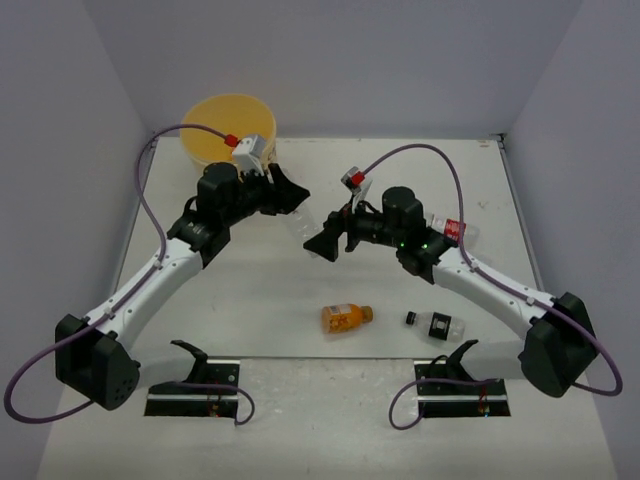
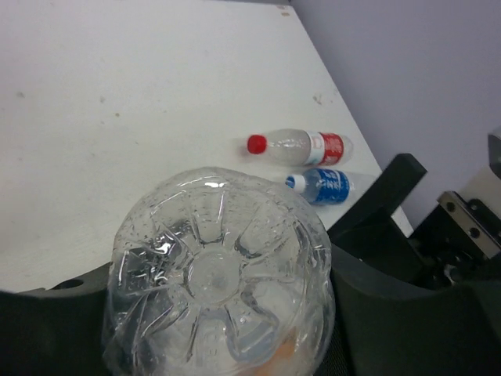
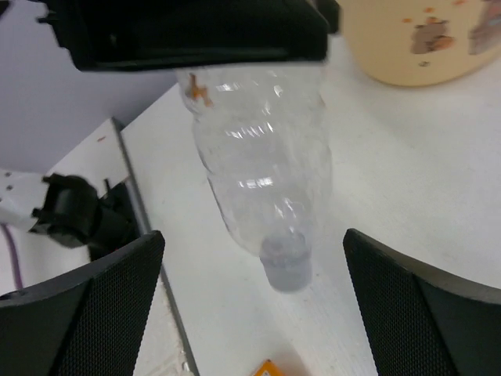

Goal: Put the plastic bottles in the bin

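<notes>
My left gripper (image 1: 288, 200) is shut on a clear unlabelled bottle (image 1: 301, 223) and holds it above the table. The bottle's ribbed base (image 2: 215, 278) fills the left wrist view. In the right wrist view the bottle (image 3: 262, 168) hangs cap down from the left gripper. My right gripper (image 1: 324, 241) is open and empty, its fingers (image 3: 86, 309) spread wide just below and beside the cap. The pale-yellow bin (image 1: 224, 125) stands at the back left. An orange bottle (image 1: 345, 317) and a black-label bottle (image 1: 437, 323) lie near the front. A red-label bottle (image 2: 301, 144) and a blue-label bottle (image 2: 321, 186) lie at the right.
The red-label bottle (image 1: 455, 229) lies partly hidden behind the right arm in the top view. The bin's side (image 3: 415, 39) shows at the top right of the right wrist view. Two black stands (image 1: 200, 375) sit at the near edge.
</notes>
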`<state>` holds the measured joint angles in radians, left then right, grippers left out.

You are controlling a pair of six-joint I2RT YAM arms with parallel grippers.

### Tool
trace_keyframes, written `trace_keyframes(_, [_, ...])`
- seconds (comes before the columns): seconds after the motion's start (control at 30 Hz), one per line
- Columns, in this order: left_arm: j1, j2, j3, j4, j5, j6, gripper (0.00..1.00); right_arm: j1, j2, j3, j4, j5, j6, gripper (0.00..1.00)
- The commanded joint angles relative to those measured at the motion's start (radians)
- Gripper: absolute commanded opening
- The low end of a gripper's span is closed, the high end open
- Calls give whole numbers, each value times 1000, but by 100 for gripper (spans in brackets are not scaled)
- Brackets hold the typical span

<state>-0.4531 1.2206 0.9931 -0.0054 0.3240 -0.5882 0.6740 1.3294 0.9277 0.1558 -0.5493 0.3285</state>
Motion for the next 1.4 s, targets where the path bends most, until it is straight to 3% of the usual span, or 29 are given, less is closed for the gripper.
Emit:
trace_keyframes(0.0, [10, 29, 195, -125, -278, 83, 3, -19, -75, 42, -125, 362, 53, 99])
trace_keyframes(0.1, [43, 66, 309, -201, -382, 85, 0, -98, -105, 37, -215, 461, 99, 99])
trace_keyframes(0.2, [106, 83, 369, -191, -434, 96, 0, -220, -155, 6, -276, 449, 127, 99])
trace_keyframes(0.27, [163, 101, 412, -171, -487, 100, 1, -295, -182, -5, -312, 443, 43, 99])
trace_keyframes(0.37, [256, 167, 494, -157, -515, 119, 3, -332, -225, -22, -354, 455, -282, 99])
trace_keyframes(0.47, [297, 268, 606, -173, -586, 149, 6, -338, -252, -33, -359, 511, -506, 99])
trace_keyframes(0.6, [331, 397, 729, -213, -630, 163, 7, -383, -225, 10, -361, 587, -656, 99])
trace_keyframes(0.67, [342, 453, 788, -247, -658, 151, 9, -463, -203, 12, -358, 568, -674, 99])
trace_keyframes(0.8, [346, 513, 787, -208, -699, 148, 22, -584, -182, -36, -358, 459, -712, 99])
trace_keyframes(0.87, [348, 541, 800, -199, -672, 166, 36, -605, -168, -45, -358, 435, -756, 99])
trace_keyframes(0.9, [349, 558, 816, -208, -667, 167, 57, -613, -161, -48, -360, 409, -771, 99])
trace_keyframes(0.93, [350, 580, 835, -221, -662, 166, 87, -621, -152, -50, -364, 377, -785, 99])
trace_keyframes(0.97, [352, 591, 847, -231, -656, 168, 98, -622, -149, -50, -364, 370, -786, 99])
trace_keyframes(1.2, [353, 572, 907, -266, -540, 244, 100, -655, -111, -62, -389, 404, -825, 99])
trace_keyframes(1.37, [353, 442, 841, -264, -365, 293, 100, -707, -34, -35, -403, 390, -819, 99])
